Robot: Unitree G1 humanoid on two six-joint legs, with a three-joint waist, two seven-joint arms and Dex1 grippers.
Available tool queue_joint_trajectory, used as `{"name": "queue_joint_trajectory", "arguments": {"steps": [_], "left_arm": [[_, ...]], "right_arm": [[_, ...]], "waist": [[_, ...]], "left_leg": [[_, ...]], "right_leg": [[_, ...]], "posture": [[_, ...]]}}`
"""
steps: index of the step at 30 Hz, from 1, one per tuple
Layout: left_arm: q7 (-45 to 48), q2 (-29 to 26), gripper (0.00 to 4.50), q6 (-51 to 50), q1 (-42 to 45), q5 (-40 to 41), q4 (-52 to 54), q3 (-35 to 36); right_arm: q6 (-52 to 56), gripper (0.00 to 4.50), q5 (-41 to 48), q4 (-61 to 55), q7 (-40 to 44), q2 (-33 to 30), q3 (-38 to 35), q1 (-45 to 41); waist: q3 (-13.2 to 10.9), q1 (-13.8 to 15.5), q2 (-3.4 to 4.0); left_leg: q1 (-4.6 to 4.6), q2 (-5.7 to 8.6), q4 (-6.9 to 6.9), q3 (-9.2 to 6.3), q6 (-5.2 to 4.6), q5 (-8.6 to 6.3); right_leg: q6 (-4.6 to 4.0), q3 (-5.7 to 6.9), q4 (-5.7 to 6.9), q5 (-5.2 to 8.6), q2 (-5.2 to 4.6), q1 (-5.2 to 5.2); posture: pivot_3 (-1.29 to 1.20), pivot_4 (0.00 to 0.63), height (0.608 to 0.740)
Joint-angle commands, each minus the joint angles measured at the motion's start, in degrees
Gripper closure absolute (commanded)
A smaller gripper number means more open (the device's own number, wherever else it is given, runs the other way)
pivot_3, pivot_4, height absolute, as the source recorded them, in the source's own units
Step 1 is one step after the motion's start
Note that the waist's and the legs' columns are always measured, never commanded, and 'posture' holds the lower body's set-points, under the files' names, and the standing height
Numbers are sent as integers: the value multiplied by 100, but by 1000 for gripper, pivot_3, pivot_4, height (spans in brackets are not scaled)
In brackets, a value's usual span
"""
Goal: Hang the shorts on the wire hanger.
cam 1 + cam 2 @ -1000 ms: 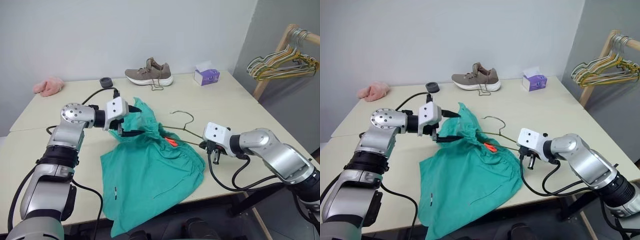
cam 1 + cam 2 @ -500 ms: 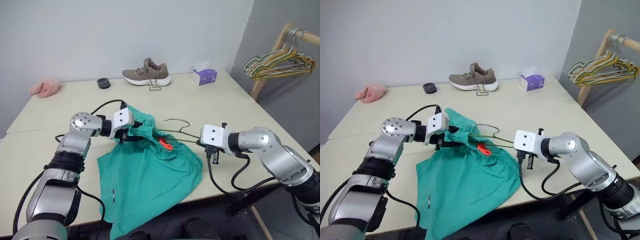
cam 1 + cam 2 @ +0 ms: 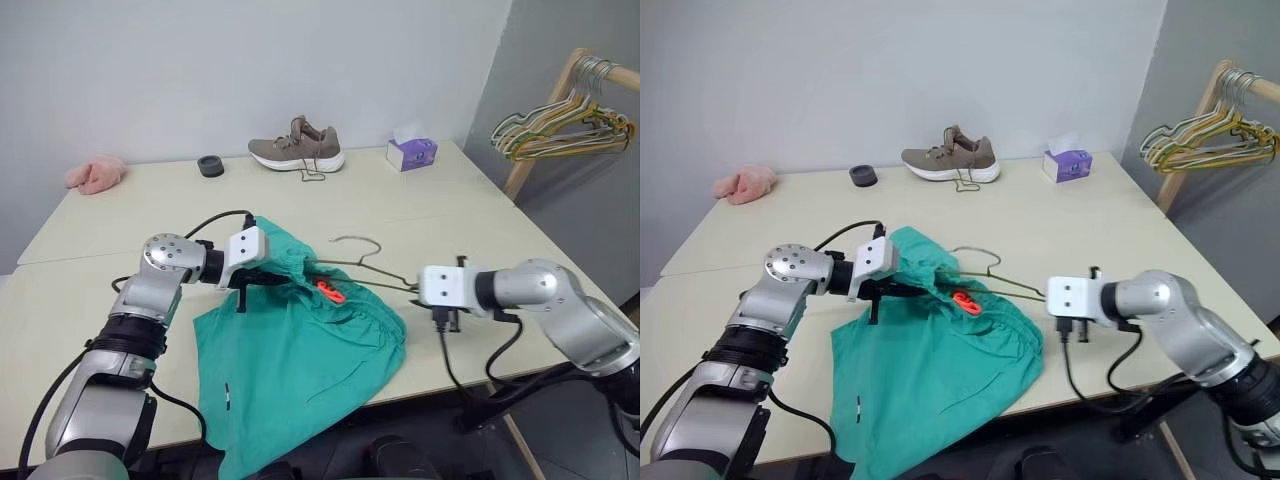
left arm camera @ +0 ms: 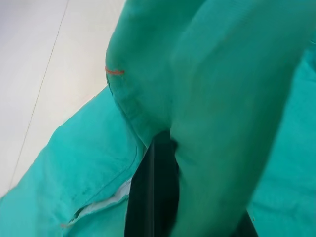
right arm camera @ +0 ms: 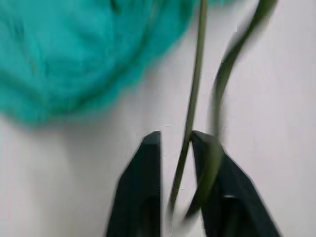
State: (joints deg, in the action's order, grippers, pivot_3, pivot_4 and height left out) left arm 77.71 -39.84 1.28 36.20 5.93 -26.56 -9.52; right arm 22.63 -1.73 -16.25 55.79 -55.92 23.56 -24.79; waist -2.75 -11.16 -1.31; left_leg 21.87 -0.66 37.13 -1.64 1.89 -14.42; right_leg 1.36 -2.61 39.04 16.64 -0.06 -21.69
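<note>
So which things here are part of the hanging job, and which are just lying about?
In the job: shorts, wire hanger.
Lying about: shoe, tissue box, pink cloth, black ring, hanger bunch.

Matt teal cloth shorts (image 3: 300, 350), thin olive metal wire hanger (image 3: 365, 262), smooth matt table (image 3: 420, 200).

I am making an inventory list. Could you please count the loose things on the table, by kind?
Shorts: 1
Wire hanger: 1
Shoe: 1
Tissue box: 1
Pink fluffy item: 1
Small black round object: 1
Total: 6
</note>
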Motion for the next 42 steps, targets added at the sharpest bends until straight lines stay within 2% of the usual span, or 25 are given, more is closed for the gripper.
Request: {"name": "queue_joint_trajectory", "arguments": {"steps": [1, 6, 8, 12, 16, 20, 25, 27, 30, 32, 38, 39, 42], "left_arm": [[35, -182, 4500, -193, 15, 91, 119, 173], [-116, -236, 4500, -297, -35, 52, 97, 205], [-183, -206, 4500, -393, -34, 98, 110, 246], [-230, -110, 4500, -813, -20, 334, 386, 344], [-283, -87, 4500, -1073, 12, 457, 584, 415], [-275, -95, 4500, -1361, -5, 621, 776, 507], [-303, -128, 4500, -1536, -59, 704, 928, 565], [-330, -139, 4500, -1577, -76, 724, 964, 604], [-400, -148, 4500, -1636, -89, 749, 991, 666], [-447, -159, 4500, -1664, -113, 773, 1003, 709], [-620, -141, 4500, -1920, -322, 962, 1229, 845], [-657, -131, 4500, -1997, -363, 1020, 1292, 877], [-763, -124, 4500, -2304, -500, 1246, 1528, 1004]], "right_arm": [[-343, 2394, -137, 641, 13, -343, -555, 155], [17, 607, 248, 1039, 310, -698, -1225, 655], [460, 19, 627, 810, 366, -544, -1495, 920], [2459, 19, 2008, -450, 24, 623, -1821, 1355], [3949, 19, 2368, -778, -1184, 2171, -1982, 1242], [4588, 19, 2508, -654, -1906, 3142, -2095, 1024], [4949, 19, 2559, -370, -2415, 3883, -2060, 790], [5004, 397, 2564, -348, -2573, 4027, -2071, 749], [4861, 1288, 2424, -332, -2735, 3927, -1905, 786], [4703, 2081, 2302, -281, -2873, 3837, -1854, 813], [4211, 4220, 2211, 71, -3284, 3954, -2316, 567], [4116, 4468, 2210, 135, -3322, 3959, -2384, 511], [3894, 4468, 2218, 255, -3323, 3878, -2450, 387]], "waist": [[0, -2, 0], [0, -7, 2], [1, -7, 2], [7, -50, -9], [9, -53, -1], [9, -10, 0], [10, 6, -2], [10, 2, -2], [10, 3, -2], [10, 2, -2], [10, 1, -1], [10, -2, -1], [10, -4, -1]], "left_leg": [[0, -1, 0, 1, 0, 0], [-7, -6, -3, 2, 0, 0], [-7, -7, -4, -4, 0, 0], [-10, -17, -3, -11, 0, 0], [-8, -13, -4, -22, 1, 0], [-3, -2, 2, -22, 1, 1], [-1, 0, 4, -25, 1, 0], [-2, -3, 3, -27, 0, 0], [-1, -4, 2, -27, 1, 0], [-1, -2, 3, -25, 0, 0], [-2, -3, 1, -24, 0, 0], [-1, -3, 1, -24, 0, 0], [-1, -3, 1, -23, 0, 0]], "right_leg": [[0, -1, 0, 0, 0, 0], [0, -3, 5, 0, 3, 1], [-1, 0, 4, 0, 4, 3], [-1, 1, 7, 0, 4, 8], [-1, 7, 10, 0, 6, 8], [-1, 6, 7, 0, 3, 9], [-1, 9, 6, -1, 2, 10], [-1, 9, 9, -1, 2, 8], [-1, 10, 9, -1, 3, 7], [-1, 9, 7, -1, 3, 7], [-1, 9, 8, -1, 4, 7], [-1, 8, 8, -1, 4, 7], [-1, 7, 8, -1, 4, 6]], "posture": [[-200, 0, 740], [-202, 0, 740], [-206, 0, 740], [-214, 0, 740], [-208, 0, 740], [-208, 0, 740], [-191, 0, 740], [-191, 0, 740], [-181, 0, 740], [-181, 0, 740], [-184, 0, 740], [-184, 0, 740], [-183, 0, 740]]}}
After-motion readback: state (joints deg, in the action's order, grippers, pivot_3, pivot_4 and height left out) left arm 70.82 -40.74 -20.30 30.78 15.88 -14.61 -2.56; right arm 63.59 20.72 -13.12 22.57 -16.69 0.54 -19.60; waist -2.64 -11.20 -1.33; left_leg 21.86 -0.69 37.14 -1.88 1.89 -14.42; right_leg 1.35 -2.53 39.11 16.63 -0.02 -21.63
